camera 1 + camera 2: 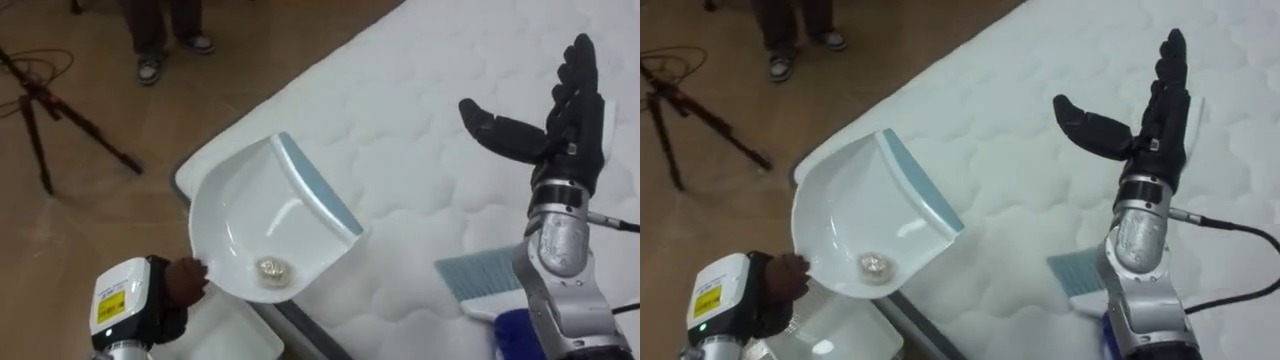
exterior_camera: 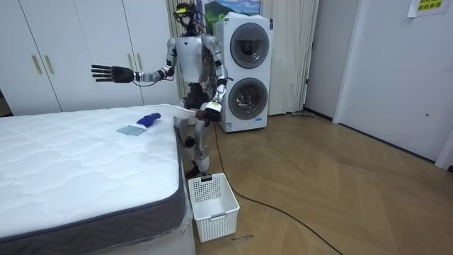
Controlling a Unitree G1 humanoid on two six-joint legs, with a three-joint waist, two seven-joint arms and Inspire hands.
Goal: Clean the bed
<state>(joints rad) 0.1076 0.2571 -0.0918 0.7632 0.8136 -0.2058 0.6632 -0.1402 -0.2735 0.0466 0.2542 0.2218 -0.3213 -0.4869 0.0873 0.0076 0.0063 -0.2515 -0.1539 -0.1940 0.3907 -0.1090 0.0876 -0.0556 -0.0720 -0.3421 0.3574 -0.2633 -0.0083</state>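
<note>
We're at the bed's (image 1: 430,120) corner, and the left hand (image 1: 182,284) has its fingers curled on the rear edge of the white dustpan (image 1: 240,215). The pan is held off the mattress edge with its blue-lipped mouth tilted up and away from that hand. A small crumpled scrap (image 1: 272,268) sits in the bowl just ahead of the fingers, so by our reading the sweeping is done and we're into disposal. The right hand (image 1: 565,110) is raised over the mattress, fingers straight and spread, holding nothing. The brush (image 1: 482,274) lies flat on the bed below that forearm, near the wrist rather than the fingertips. Directly beneath the left hand we catch the white basket (image 2: 212,202) on the floor beside the bed.

What the next move calls for, as we judge it, is keeping the pan level until it's squarely over the basket. Then the mouth tips down so the scrap slides out — tip early and it lands on the floor. The right hand looks free to stay clear.
</note>
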